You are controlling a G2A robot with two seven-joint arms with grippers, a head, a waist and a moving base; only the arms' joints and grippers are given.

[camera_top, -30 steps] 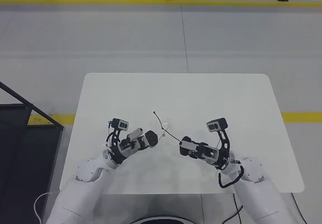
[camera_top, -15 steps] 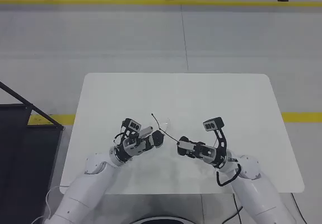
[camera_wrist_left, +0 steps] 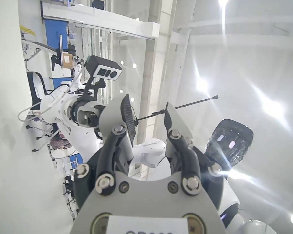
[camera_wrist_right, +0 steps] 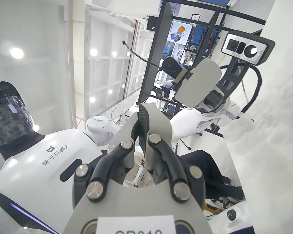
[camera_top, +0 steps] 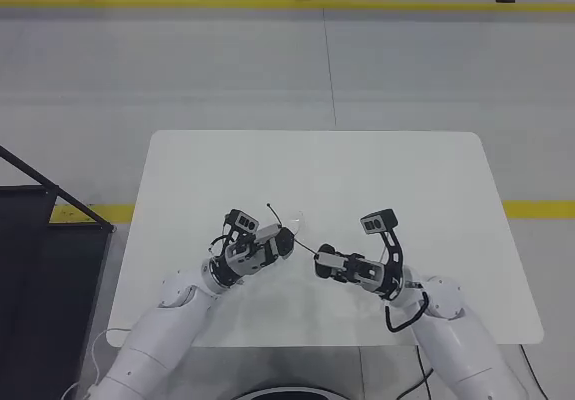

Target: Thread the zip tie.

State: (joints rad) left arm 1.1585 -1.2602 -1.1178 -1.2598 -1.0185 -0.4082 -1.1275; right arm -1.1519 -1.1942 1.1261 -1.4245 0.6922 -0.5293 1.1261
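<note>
A thin black zip tie [camera_top: 307, 246] slants through the air above the white table [camera_top: 417, 180], its small head [camera_top: 270, 208] at the far end. My right gripper [camera_top: 319, 262] is shut on the tie's near end; in the right wrist view the right gripper [camera_wrist_right: 142, 109] pinches it while the strap [camera_wrist_right: 134, 53] rises away. My left gripper [camera_top: 283, 240] is open around the middle of the strap. In the left wrist view the zip tie [camera_wrist_left: 193, 102] crosses the gap of the left gripper [camera_wrist_left: 146, 108] and touches one fingertip [camera_wrist_left: 166, 113].
The tabletop around both arms is bare white. A black frame and dark panel [camera_top: 7, 260] stand off the table's left side. A yellow floor line [camera_top: 557, 208] runs behind the table.
My left arm has swung rightward to the zip tie, and its open fingers now straddle the strap. The right gripper has shifted slightly left, still holding the tie.
</note>
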